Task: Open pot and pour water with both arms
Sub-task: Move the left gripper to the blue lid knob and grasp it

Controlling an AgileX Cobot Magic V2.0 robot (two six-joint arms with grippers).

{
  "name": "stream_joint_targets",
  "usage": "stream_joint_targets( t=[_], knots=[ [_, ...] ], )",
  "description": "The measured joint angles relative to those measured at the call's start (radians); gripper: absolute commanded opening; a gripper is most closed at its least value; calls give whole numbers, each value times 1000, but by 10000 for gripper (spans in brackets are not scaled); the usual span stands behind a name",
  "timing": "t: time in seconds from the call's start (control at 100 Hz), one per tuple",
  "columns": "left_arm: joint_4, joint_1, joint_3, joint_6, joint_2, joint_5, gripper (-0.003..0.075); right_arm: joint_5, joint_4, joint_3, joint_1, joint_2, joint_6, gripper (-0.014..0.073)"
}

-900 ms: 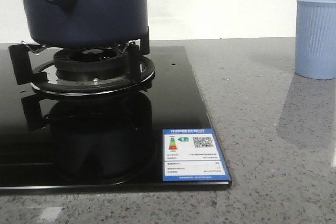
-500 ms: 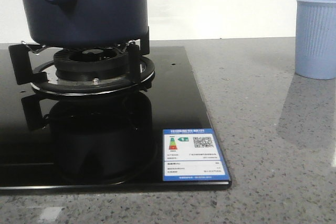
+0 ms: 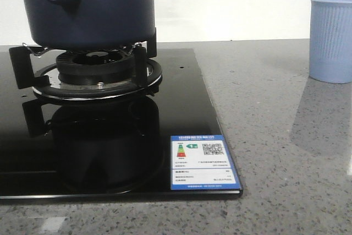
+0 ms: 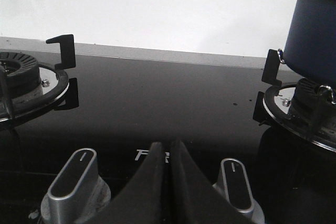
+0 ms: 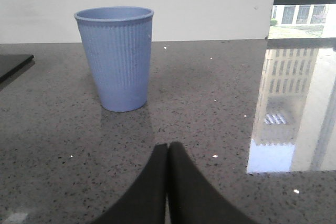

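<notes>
Pot [image 3: 88, 6] sits on the burner grate [image 3: 93, 67] at the left of the black glass hob [image 3: 181, 108]; its top is cropped out of the front view, so lid state cannot be confirmed, though a pale rim in the left wrist view may be the lid. No visible change across the last second: pot, hob and blue cup [image 3: 330, 39] hold position. Left end effector [image 4: 169, 156] fingers pressed together, empty, low over the hob knobs [image 4: 79, 177]. Right end effector [image 5: 168, 156] likewise closed, empty, on the worktop [image 5: 220, 93] short of the cup. Judgement: task not yet begun.
</notes>
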Motion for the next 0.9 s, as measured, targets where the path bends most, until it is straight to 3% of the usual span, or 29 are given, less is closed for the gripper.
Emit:
stream_joint_targets(
  t=[0.32, 0.5, 0.73, 0.9],
  knots=[
    [0, 0, 0, 0, 0, 0, -19, 0, 2, 0, 0, 0, 0, -67],
    [-46, 0, 0, 0, 0, 0, -19, -2, 81, 0, 0, 0, 0, -67],
    [-193, 0, 0, 0, 0, -15, -19, -12, 228, 0, 0, 0, 2, -67],
    [-426, 0, 0, 0, 0, -63, -19, -23, 393, 0, 0, 0, 2, -67]
  ],
)
